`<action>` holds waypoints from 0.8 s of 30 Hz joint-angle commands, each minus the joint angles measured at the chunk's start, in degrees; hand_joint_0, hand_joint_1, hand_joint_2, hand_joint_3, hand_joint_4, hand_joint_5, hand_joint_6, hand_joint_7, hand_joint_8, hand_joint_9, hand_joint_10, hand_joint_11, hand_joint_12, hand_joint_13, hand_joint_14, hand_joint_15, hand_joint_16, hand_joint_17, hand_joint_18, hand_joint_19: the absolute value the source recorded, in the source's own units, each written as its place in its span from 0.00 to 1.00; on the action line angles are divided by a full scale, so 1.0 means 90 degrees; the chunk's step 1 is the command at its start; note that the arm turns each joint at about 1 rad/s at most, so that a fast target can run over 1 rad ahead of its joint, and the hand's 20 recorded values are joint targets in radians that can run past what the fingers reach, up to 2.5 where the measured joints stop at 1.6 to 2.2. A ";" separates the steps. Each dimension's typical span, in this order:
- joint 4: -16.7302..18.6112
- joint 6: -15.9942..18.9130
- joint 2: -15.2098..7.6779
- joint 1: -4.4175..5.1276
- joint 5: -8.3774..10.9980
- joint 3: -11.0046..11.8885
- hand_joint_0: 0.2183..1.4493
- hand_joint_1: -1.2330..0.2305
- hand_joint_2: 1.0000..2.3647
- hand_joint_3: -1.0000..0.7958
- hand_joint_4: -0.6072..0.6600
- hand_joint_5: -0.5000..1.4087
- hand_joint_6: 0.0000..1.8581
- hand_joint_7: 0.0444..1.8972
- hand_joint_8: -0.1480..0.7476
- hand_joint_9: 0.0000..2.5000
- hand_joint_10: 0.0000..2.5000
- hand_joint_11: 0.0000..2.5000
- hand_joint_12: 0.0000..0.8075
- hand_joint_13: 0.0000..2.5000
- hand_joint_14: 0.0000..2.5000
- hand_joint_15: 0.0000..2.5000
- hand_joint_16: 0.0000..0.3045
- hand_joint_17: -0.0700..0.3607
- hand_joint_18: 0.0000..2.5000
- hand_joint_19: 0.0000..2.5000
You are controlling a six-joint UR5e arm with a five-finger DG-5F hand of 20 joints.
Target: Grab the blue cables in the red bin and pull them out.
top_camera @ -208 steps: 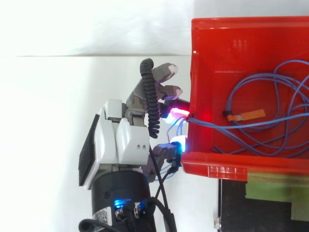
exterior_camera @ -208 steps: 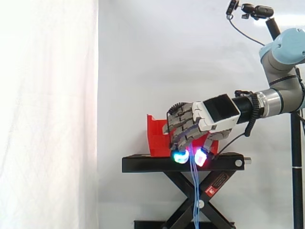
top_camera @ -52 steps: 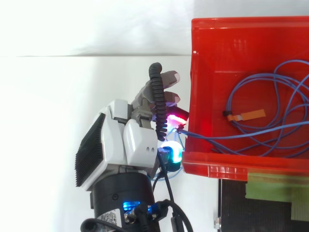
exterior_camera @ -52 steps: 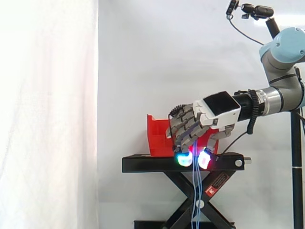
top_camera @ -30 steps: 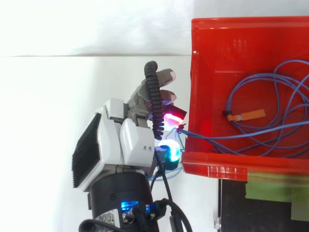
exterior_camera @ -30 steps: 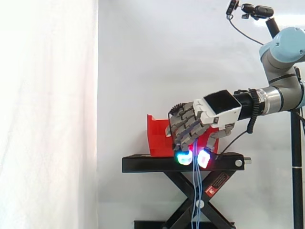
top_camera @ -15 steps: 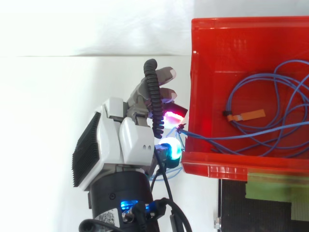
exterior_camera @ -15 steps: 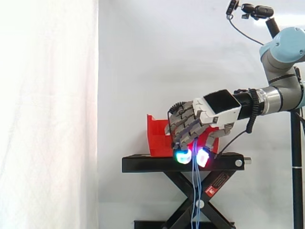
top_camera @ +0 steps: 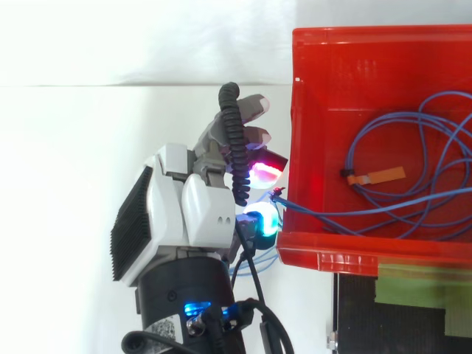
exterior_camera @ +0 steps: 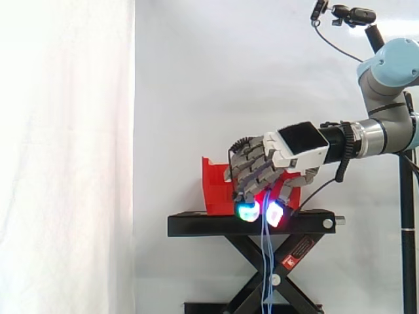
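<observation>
white-and-grey robot hand (top_camera: 199, 214), pads (top_camera: 260, 220) glowing cyan and magenta, pale-blue arm (exterior_camera: 395, 65).

blue cables (top_camera: 424, 199): thin, tangled in loose loops on the bin floor, with an orange tag (top_camera: 377, 176) among them; several strands cross the bin's wall and hang straight down outside it.
red bin (top_camera: 332, 251): open-topped plastic, upright on the black stand (exterior_camera: 196, 226).

Glossy plastic red bin (top_camera: 346, 81)
</observation>
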 commanded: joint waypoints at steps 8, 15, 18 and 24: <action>0.0005 0.0000 0.0000 -0.0006 -0.0035 -0.0073 0.47 0.18 0.00 0.00 0.66 0.70 0.01 0.43 0.48 0.37 0.01 0.26 0.46 0.28 0.01 0.17 0.17 0.43 0.24 0.20; 0.0005 0.0000 0.0000 -0.0015 -0.0035 -0.0083 0.48 0.18 0.00 0.00 0.66 0.71 0.01 0.43 0.47 0.38 0.01 0.26 0.45 0.28 0.01 0.16 0.17 0.43 0.24 0.20; 0.0015 0.0000 0.0000 -0.0015 -0.0025 -0.0083 0.48 0.18 0.00 0.00 0.65 0.70 0.05 0.42 0.48 0.38 0.01 0.26 0.45 0.28 0.01 0.16 0.17 0.43 0.25 0.20; 0.0015 0.0000 0.0000 -0.0015 -0.0035 -0.0083 0.49 0.18 0.00 0.00 0.64 0.69 0.24 0.37 0.48 0.39 0.01 0.26 0.45 0.28 0.01 0.16 0.16 0.42 0.25 0.19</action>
